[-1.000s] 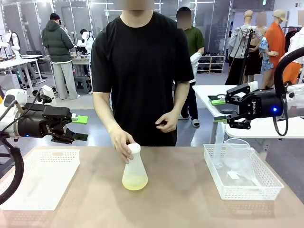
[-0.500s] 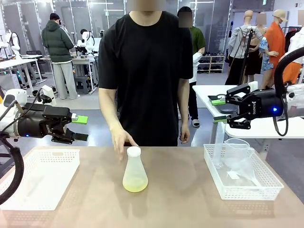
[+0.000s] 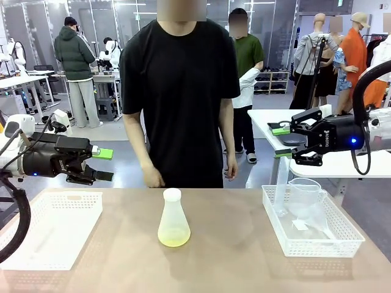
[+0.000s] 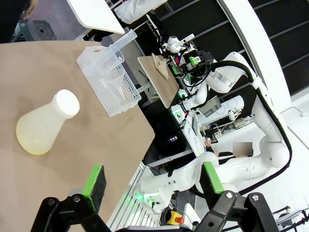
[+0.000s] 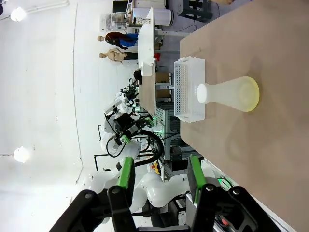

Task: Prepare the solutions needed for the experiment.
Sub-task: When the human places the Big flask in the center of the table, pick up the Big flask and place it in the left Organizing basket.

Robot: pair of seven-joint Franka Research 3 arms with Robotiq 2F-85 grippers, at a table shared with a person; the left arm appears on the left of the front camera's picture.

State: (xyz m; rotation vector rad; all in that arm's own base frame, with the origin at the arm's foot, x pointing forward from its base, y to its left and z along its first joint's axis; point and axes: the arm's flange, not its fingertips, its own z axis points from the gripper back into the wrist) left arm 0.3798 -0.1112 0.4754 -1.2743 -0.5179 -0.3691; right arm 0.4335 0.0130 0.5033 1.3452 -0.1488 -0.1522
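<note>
A frosted conical flask (image 3: 173,218) with a white cap stands upright in the middle of the table, and a little pale yellow-green solution (image 3: 173,237) sits in its base. Nobody is touching it. My left gripper (image 3: 102,165) hovers open above the table's left end, well left of the flask and holding nothing. My right gripper (image 3: 281,141) hangs above the right basket, fingers apart and holding nothing. The left wrist view has the flask (image 4: 41,128) far beyond the open left gripper (image 4: 153,180). The flask (image 5: 229,94) also shows in the right wrist view, far from the right gripper (image 5: 160,174).
A white basket (image 3: 55,229) lies at the table's left end. Another white basket (image 3: 317,247) at the right end holds a clear measuring jug (image 3: 303,195). A person in a black shirt stands at the far edge, one hand (image 3: 153,178) hanging just above the table.
The person's hand has let go of the flask's cap and drawn back to their side. The flask stands alone. Neither gripper has moved.
</note>
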